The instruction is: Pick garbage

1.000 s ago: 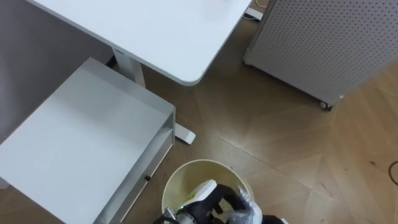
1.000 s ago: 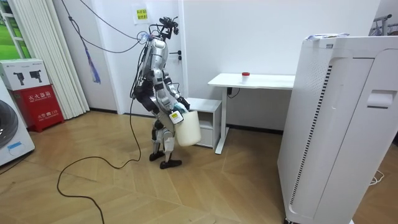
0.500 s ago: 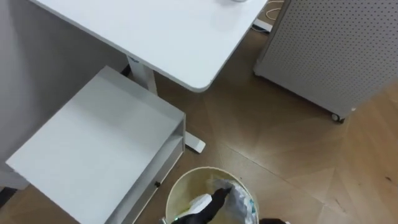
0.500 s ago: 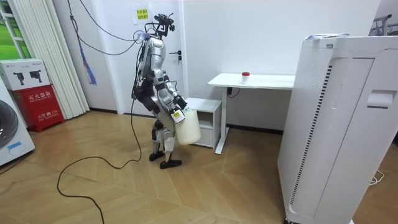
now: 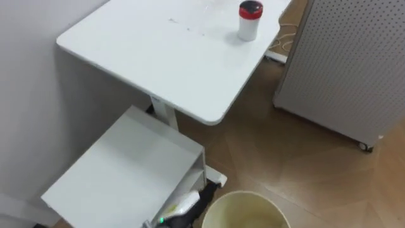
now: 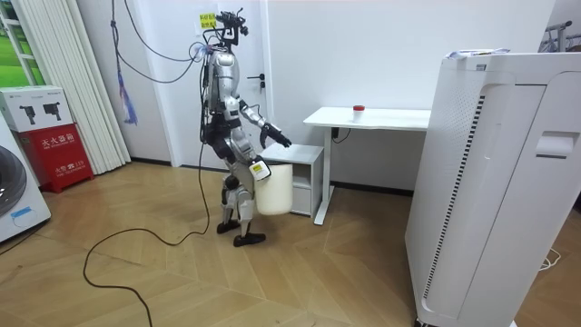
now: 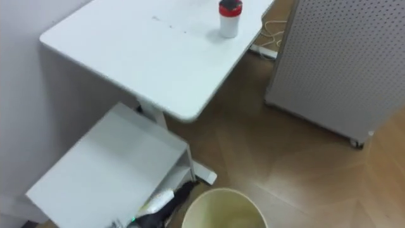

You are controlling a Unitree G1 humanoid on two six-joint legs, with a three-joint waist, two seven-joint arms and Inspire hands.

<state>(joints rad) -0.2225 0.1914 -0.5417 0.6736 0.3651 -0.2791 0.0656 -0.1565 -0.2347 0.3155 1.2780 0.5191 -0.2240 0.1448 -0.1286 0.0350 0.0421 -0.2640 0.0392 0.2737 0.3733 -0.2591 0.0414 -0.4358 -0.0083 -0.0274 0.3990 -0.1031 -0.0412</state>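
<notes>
One cream bin (image 5: pixel 247 209) sits nearest, at the 6 o'clock edge of the eye views, with its open mouth facing up. In the room view the robot stands upright facing the cabinet, and the bin hangs at hip height with the right hand (image 6: pixel 257 169) at its rim. Whether that hand is closed cannot be told at this range.

The left hand (image 5: pixel 204 190) lies just beside the bin at its 10 o'clock, over the front edge of a low white cabinet (image 5: pixel 126 168). Its dark fingers appear straight and open, holding nothing.

Beyond the cabinet, toward 12 o'clock, stands the white desk (image 5: pixel 171 57). A white container (image 5: pixel 250 20) with a red cap stands upright near the desk's far right edge, well apart from both hands. A white perforated unit (image 5: pixel 354 63) stands on the wood floor (image 5: pixel 304 158) at 2 o'clock.
</notes>
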